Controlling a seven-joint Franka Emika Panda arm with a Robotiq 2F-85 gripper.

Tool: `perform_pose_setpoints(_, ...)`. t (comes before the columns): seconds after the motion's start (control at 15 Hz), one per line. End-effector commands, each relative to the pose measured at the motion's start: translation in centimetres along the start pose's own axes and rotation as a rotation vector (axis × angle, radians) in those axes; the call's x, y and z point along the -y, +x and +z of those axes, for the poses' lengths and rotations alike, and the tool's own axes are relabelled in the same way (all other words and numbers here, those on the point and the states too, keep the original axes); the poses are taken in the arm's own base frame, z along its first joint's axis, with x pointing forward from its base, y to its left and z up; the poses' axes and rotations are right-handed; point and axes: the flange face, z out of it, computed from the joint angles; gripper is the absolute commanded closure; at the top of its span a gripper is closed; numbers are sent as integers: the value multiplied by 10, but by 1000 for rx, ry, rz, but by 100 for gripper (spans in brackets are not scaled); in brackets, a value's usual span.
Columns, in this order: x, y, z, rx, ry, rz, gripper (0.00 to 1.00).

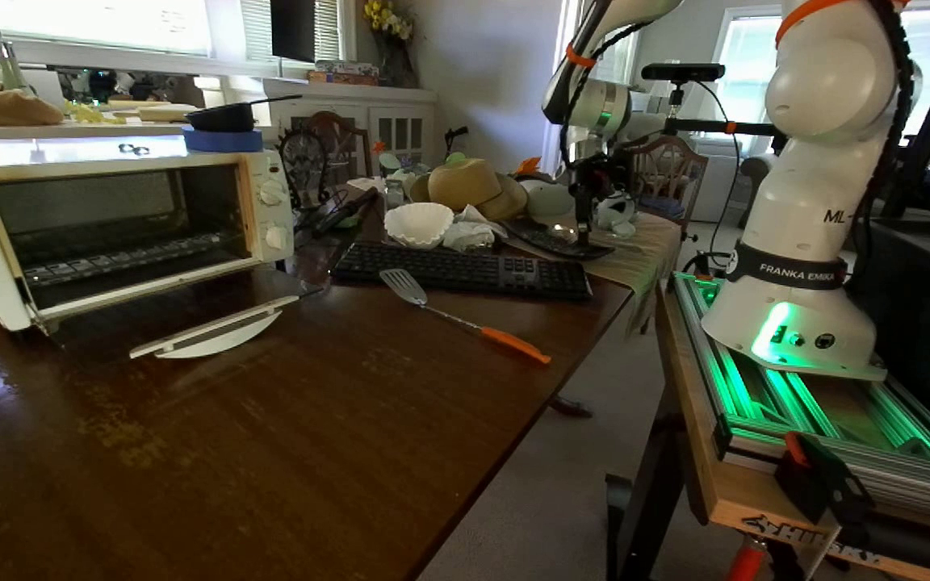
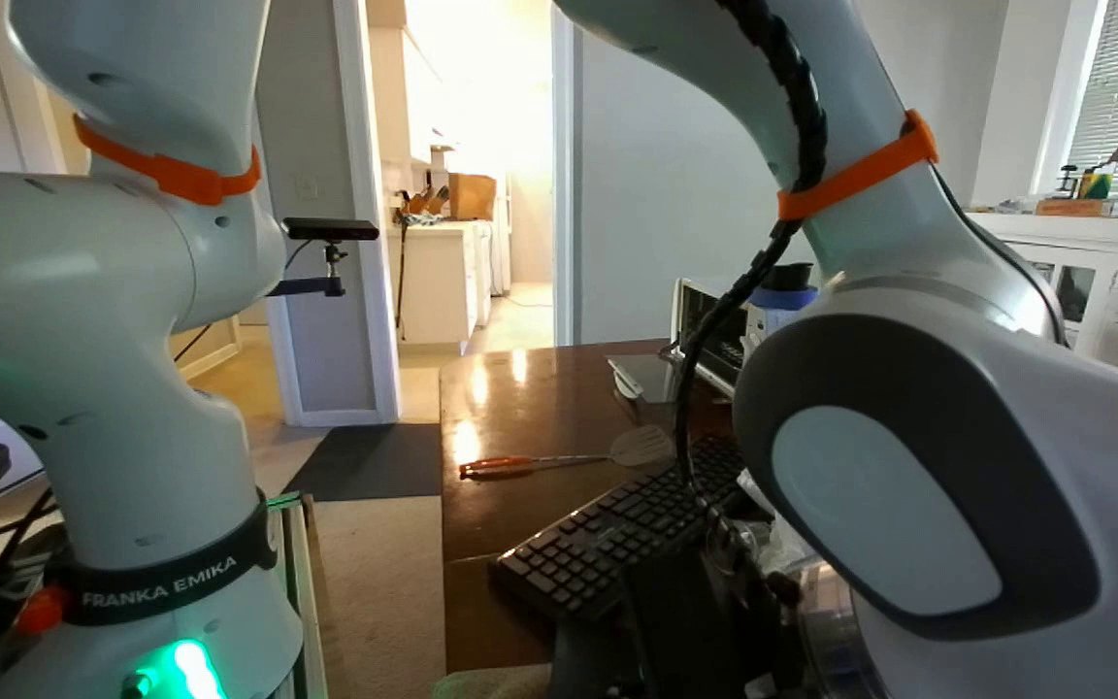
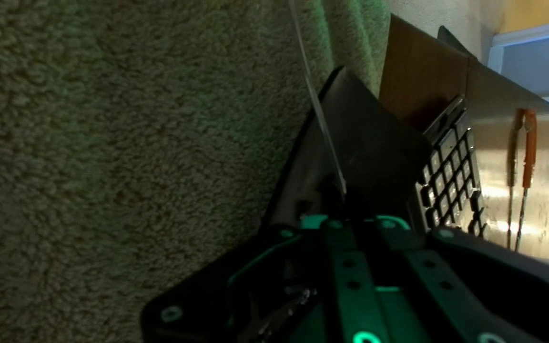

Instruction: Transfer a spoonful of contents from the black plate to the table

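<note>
The black plate (image 1: 542, 240) lies beside the keyboard, partly on a tan cloth. In the wrist view the black plate (image 3: 370, 138) shows as a dark flat shape under the fingertips. Its contents cannot be made out. My gripper (image 1: 584, 240) points down low over the plate. In the wrist view the fingertips (image 3: 343, 202) are closed together on a thin pale utensil (image 3: 320, 112), seen edge-on, probably the spoon. It runs up and away past the plate's edge; its far end is out of view. The wooden table (image 1: 295, 452) shows in both exterior views.
A black keyboard (image 1: 461, 270) lies right next to the plate. A slotted spatula (image 1: 513, 343) with an orange handle lies beyond it. A toaster oven (image 1: 134, 226) stands with its door down. A white bowl (image 1: 418, 224), plastic wrap (image 1: 471, 234) and a straw hat (image 1: 469, 190) crowd the back.
</note>
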Motion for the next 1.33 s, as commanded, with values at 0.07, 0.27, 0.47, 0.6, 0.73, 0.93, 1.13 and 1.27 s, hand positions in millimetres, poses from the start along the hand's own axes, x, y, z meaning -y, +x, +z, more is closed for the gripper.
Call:
perform_pose_setpoints(0.07,-2,-6,-1,-33,68,-28,98)
perform_pose_setpoints(0.27,-1,-5,-3,-37,85,-40,98)
perform_pose_setpoints(0.47,3,-3,-4,-39,110,-52,98)
perform_pose_setpoints(0.6,7,0,-5,-35,118,-60,98)
perform_pose_setpoints(0.73,9,2,-5,-28,130,-66,98)
perform_pose_setpoints(0.93,18,8,-7,-24,162,-73,98)
perform_pose_setpoints(1.13,34,20,-8,-19,187,-88,98)
perform_pose_setpoints(1.27,53,35,-10,-12,179,-105,98)
